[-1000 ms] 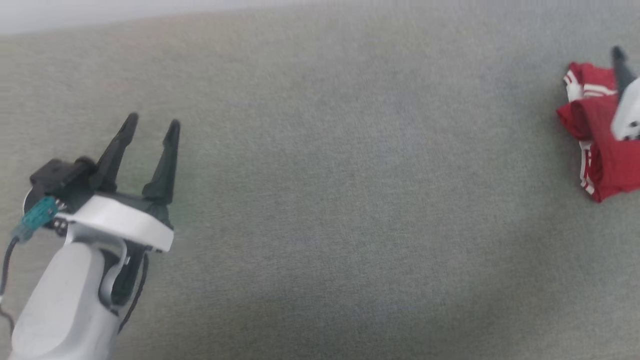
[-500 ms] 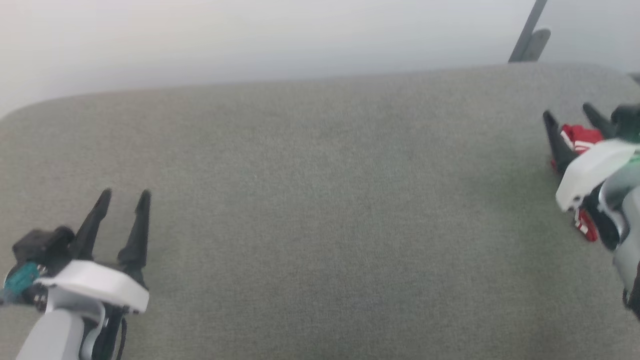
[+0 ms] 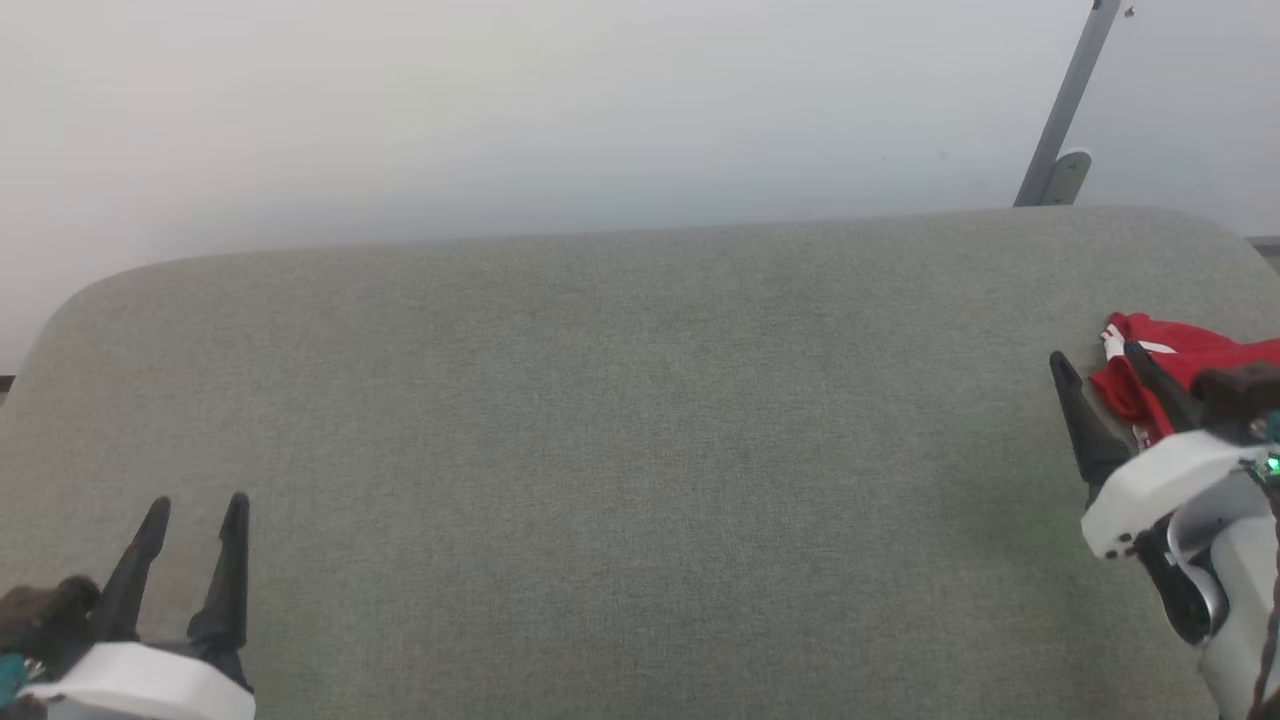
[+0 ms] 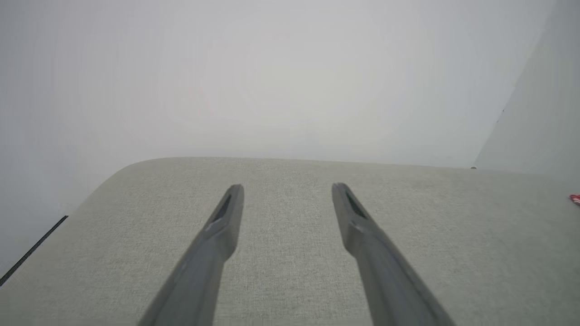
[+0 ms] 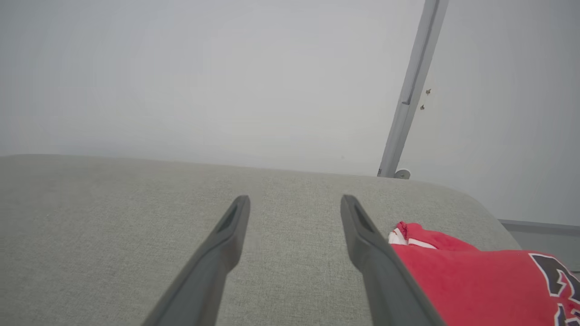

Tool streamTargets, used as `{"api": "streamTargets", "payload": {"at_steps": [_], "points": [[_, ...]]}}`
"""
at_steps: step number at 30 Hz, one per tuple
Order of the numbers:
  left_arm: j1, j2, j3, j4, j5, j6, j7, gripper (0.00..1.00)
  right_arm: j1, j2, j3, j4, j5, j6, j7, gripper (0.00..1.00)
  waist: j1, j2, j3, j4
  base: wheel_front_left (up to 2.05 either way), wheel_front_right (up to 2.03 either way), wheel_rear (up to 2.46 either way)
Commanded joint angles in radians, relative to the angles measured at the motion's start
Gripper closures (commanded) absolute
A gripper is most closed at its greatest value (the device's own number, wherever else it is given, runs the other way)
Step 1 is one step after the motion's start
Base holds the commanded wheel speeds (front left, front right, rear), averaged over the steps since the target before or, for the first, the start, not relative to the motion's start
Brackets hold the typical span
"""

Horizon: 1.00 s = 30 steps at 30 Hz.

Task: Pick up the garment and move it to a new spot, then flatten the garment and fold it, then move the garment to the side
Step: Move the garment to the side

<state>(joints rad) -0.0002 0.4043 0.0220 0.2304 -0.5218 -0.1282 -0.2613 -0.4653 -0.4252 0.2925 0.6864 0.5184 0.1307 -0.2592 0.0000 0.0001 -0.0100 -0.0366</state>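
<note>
- The table [image 3: 640, 400] was covered in a grey-green woven cloth with a fine, even grain; its far corners were rounded
- The garment [image 3: 1190, 350] lay folded at the table's far right, near the edge: soft red fabric in loose folds, with a strip of white trim at its left end
- Left gripper [image 3: 199, 503]: two long, dark, tapering fingers stood apart with nothing between them, raised over the near left of the table, well away from the garment
- Right gripper [image 3: 1096, 356]: it was spread wide and empty, one finger over bare cloth and the other in front of the garment's left edge; whether it touched the fabric could not be told
- In the right wrist view, each finger of the right gripper [image 5: 294, 199] had a slot near its tip, and the garment [image 5: 471, 280] sat just beside the right-hand finger
- A slim grey metal pole [image 3: 1065, 110] rose aslant against the plain pale wall [image 3: 500, 120]
- Both white gripper housings were cut off by the head view's edges, and the right arm hid the garment's near part
- In the left wrist view, the garment [image 4: 575, 199] was a red sliver at the right edge, past the left gripper [image 4: 287, 187]
- Dark digits outlined in white ran off the lower right corner of the right wrist view; the upper one looked like a "2", and the lower one could not be read
</note>
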Motion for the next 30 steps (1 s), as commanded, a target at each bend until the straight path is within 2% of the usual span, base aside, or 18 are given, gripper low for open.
{"api": "streamTargets", "payload": {"at_steps": [1,15,30], "points": [[0.017,-0.007,0.011,-0.004,0.008,-0.003,-0.004,0.0,0.036,0.009,-0.026,-0.035,-0.017,0.0,-0.007,0.0,0.0,-0.0001,-0.003,0.001,0.0,0.0,0.0],[0.126,-0.049,0.104,-0.05,0.023,-0.003,-0.004,0.0,0.336,0.126,-0.283,-0.276,-0.139,0.0,-0.006,0.0,0.0,-0.0001,-0.015,0.018,0.0,0.0,0.0],[0.134,-0.05,0.087,-0.056,0.037,-0.003,-0.004,0.0,0.406,0.158,-0.337,-0.35,-0.164,0.0,-0.007,0.0,0.0,-0.0001,-0.018,0.03,0.0,0.0,0.0]]}}
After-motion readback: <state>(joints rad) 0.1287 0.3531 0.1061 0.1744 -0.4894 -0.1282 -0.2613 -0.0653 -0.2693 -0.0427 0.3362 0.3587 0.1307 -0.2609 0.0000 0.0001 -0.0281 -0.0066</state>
